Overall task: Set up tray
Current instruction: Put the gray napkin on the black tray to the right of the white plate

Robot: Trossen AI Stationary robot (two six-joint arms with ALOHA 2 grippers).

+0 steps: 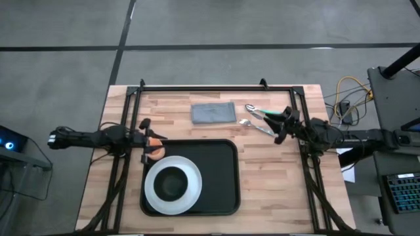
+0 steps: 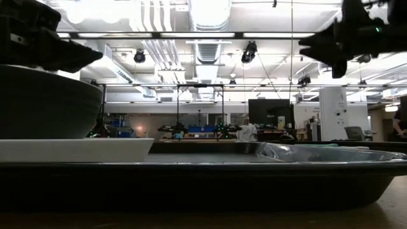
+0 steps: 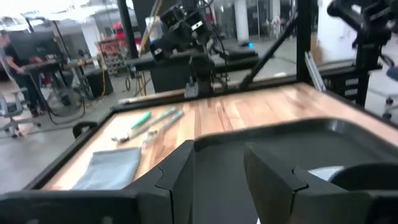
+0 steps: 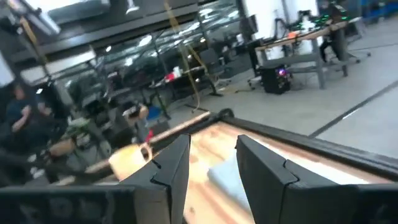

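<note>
The black tray (image 1: 216, 172) lies flat on the wooden table, near its front. A white plate (image 1: 191, 190) with a dark bowl (image 1: 172, 183) on it sits on the tray's left half; both also show in the low view, the plate (image 2: 70, 149) under the bowl (image 2: 44, 102). My left gripper (image 1: 148, 141) hovers open and empty at the tray's far left corner, and its wrist view (image 3: 217, 152) looks across the tray (image 3: 280, 146). My right gripper (image 1: 284, 124) is open and empty, raised above the table beside the utensils (image 1: 259, 118).
A grey folded cloth (image 1: 213, 113) lies on the table beyond the tray. Teal-handled utensils (image 3: 146, 121) lie to the cloth's right. Black frame rails (image 1: 216, 88) run along the table's far edge and sides. Bare wood shows to the right of the tray (image 1: 275, 183).
</note>
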